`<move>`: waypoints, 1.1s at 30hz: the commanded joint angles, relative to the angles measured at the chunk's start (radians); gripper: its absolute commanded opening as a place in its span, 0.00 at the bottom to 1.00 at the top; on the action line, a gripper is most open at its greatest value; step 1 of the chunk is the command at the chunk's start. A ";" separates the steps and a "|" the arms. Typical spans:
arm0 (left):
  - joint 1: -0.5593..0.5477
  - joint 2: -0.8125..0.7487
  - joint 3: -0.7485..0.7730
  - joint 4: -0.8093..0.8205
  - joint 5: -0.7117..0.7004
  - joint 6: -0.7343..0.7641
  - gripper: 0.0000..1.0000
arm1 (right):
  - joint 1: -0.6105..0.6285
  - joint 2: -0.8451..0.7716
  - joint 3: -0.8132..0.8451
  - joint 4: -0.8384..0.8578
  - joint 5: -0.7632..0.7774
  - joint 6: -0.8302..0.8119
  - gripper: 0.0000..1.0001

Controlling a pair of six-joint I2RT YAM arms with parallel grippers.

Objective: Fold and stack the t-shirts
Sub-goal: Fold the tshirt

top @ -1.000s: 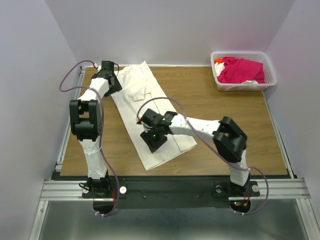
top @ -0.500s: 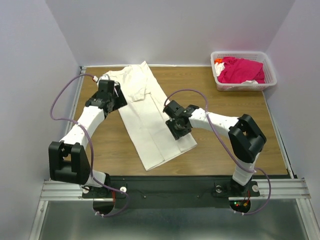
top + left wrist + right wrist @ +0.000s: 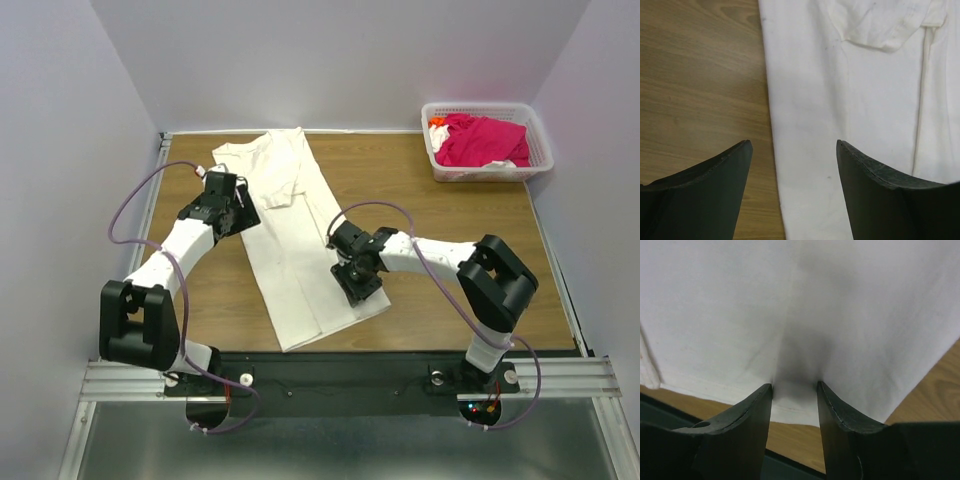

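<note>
Count: two t-shirts, one basket (image 3: 480,106), two grippers. Off-white t-shirt (image 3: 290,235) (image 3: 865,125) (image 3: 790,300) folded lengthwise into one narrow strip, flat on the wooden table (image 3: 450,250), left of centre. Long axis diagonal: collar end toward the far left corner, hem end toward the near edge around centre. Magenta-pink t-shirt (image 3: 485,140) crumpled inside the white lattice basket at the far right corner, well apart from the strip. Left gripper (image 3: 233,205) (image 3: 793,145) raised over the strip's left edge in its collar half, fingers spread wide, one above bare wood, the other above cloth, gripping nothing. Right gripper (image 3: 358,283) (image 3: 794,386) at the hem edge near the strip's right corner, fingers part open on the off-white cloth, no pinch between them.
</note>
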 commanded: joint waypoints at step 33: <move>-0.082 -0.053 -0.159 0.024 -0.010 -0.057 0.75 | -0.186 0.095 0.318 0.146 0.038 0.071 0.40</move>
